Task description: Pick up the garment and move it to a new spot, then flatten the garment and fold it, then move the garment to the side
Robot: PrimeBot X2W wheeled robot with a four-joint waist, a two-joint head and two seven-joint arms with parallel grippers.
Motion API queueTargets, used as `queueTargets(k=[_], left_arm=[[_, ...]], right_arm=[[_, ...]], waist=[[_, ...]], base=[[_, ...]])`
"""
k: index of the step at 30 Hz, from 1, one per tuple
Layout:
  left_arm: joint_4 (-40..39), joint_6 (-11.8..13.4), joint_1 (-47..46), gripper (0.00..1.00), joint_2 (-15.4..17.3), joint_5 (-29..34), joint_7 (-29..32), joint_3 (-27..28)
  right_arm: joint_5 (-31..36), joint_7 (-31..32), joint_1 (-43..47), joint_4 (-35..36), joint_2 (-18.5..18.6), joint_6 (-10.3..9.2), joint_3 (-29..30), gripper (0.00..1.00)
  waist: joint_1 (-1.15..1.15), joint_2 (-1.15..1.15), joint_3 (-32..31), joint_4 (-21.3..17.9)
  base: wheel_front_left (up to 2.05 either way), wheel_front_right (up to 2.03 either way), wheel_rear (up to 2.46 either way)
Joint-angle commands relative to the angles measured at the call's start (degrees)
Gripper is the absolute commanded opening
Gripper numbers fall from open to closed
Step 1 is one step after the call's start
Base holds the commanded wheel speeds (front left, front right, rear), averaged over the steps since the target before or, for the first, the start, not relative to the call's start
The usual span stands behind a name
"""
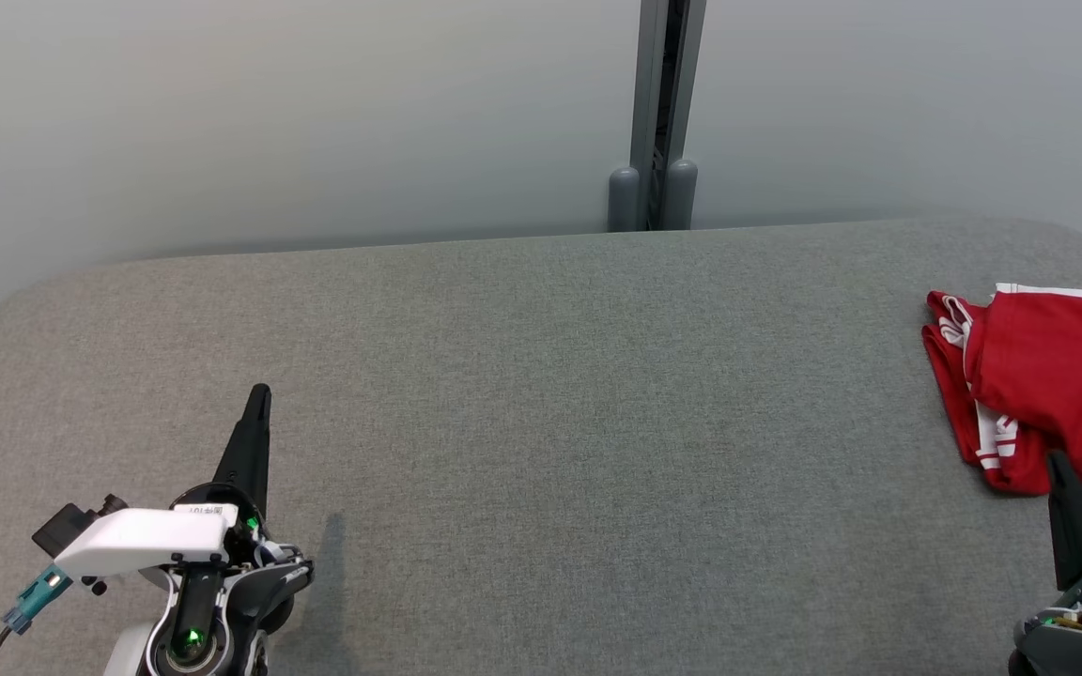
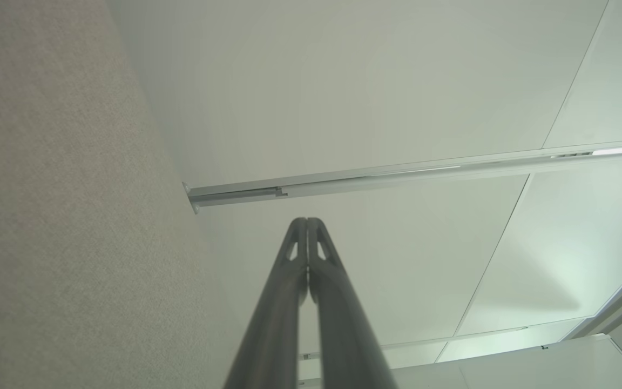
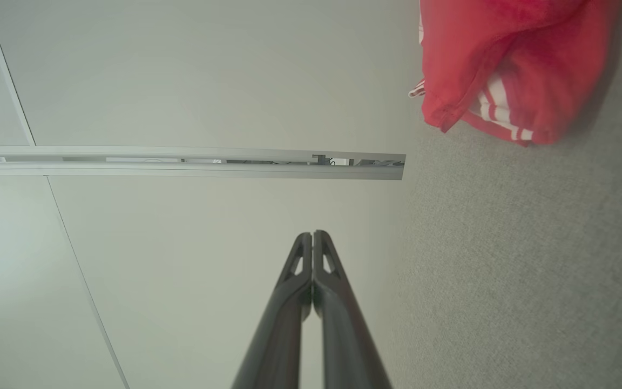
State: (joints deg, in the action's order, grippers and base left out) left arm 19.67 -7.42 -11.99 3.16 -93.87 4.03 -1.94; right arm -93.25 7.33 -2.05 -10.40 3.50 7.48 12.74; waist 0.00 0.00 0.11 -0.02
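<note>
The red, white-striped garment (image 1: 1048, 376) lies bunched, perhaps folded, at the grey table's (image 1: 541, 422) right end, just ahead of the right gripper (image 1: 1057, 462), whose fingers are pressed together on nothing, as are the left gripper's (image 1: 260, 391) near the table's left end, well apart from the garment.

Grey fabric tabletop (image 1: 541, 422), pale wall panels (image 1: 269, 113), grey upright rail (image 1: 658, 103)

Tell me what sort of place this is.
Probably an indoor test room or lab workstation: a wide grey fabric-covered table, bare pale wall panels joined by a metal post, and one red garment lying at the table's right end.
</note>
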Motion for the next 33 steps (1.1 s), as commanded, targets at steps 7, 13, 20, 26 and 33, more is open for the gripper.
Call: queueTargets(k=[7, 13, 20, 26, 33], left_arm=[[0.1, -0.2, -0.5, 0.00, 0.2, 0.0, 0.2, 0.4], [0.1, -0.2, -0.5, 0.00, 0.2, 0.1, 0.3, 0.4], [0.1, -0.2, -0.5, 0.00, 0.1, 0.2, 0.4, 0.5], [0.1, -0.2, -0.5, 0.00, 0.1, 0.3, 0.4, 0.5], [0.1, -0.2, -0.5, 0.00, 0.1, 0.3, 0.4, 0.6]], right_arm=[[0.0, 0.3, -0.6, -0.2, 0.2, 0.02, 0.3, 0.00], [0.0, 0.2, -0.6, -0.2, 0.2, 0.02, 0.3, 0.00], [0.1, 0.3, -0.6, -0.2, 0.1, 0.02, 0.4, 0.00], [0.1, 0.3, -0.6, -0.2, 0.1, 0.02, 0.4, 0.00], [0.2, 0.3, -0.7, -0.2, 0.1, 0.02, 0.4, 0.00]], waist=[[0.00, 0.00, 0.0, 0.0], [0.00, 0.00, 0.0, 0.0], [0.00, 0.00, 0.0, 0.0], [0.00, 0.00, 0.0, 0.0], [0.00, 0.00, 0.0, 0.0]], base=[[0.00, 0.00, 0.00], [0.00, 0.00, 0.00], [0.00, 0.00, 0.00], [0.00, 0.00, 0.00], [0.00, 0.00, 0.00]])
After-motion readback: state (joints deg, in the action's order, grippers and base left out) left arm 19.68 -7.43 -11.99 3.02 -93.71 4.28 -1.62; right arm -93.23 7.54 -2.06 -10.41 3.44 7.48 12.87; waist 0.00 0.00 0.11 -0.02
